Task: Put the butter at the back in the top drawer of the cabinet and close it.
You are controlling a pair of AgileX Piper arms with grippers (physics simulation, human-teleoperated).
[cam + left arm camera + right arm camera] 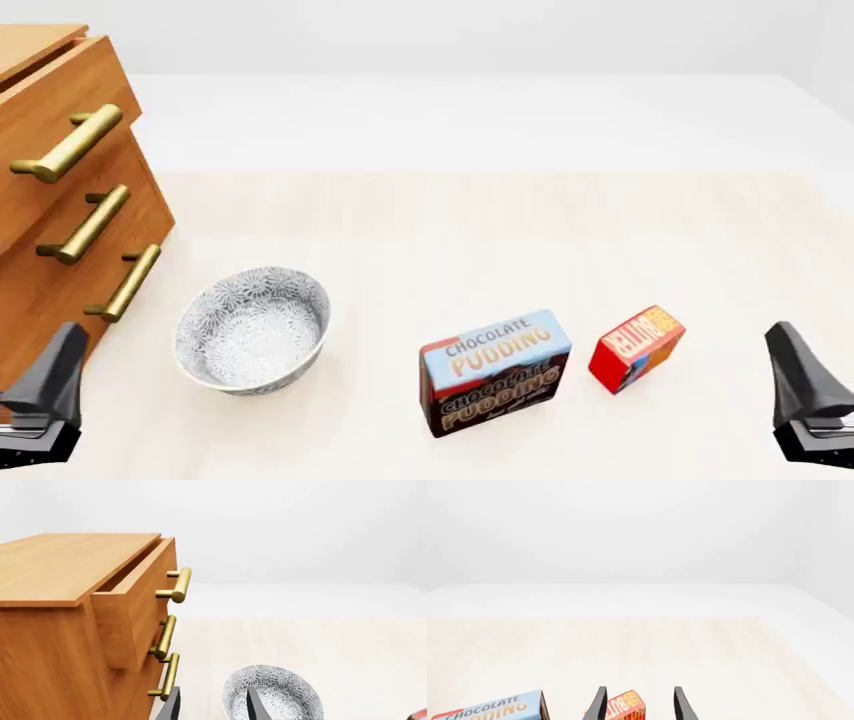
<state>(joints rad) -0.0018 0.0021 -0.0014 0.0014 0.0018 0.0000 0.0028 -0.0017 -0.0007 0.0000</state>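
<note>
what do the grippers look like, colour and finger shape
Only the grippers show, not the arms behind them. The left gripper and right gripper look alike in the front view: dark grey to black wedge-shaped fingers tapering to a tip, on a blocky base with a thin light line. In the wrist views each has two flat, dark, blade-like fingers. No cables or markings are visible.

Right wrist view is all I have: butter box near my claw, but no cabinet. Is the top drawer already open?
Observer: Yes, the left wrist view shows the top drawer pulled partly out of the cabinet.
Operator: Where does the cabinet stand?
Observer: At the front view's left edge; a patterned bowl lies between it and the pudding box.
Operator: Does the left claw hold anything?
Observer: No, the left claw is open and empty.
</note>
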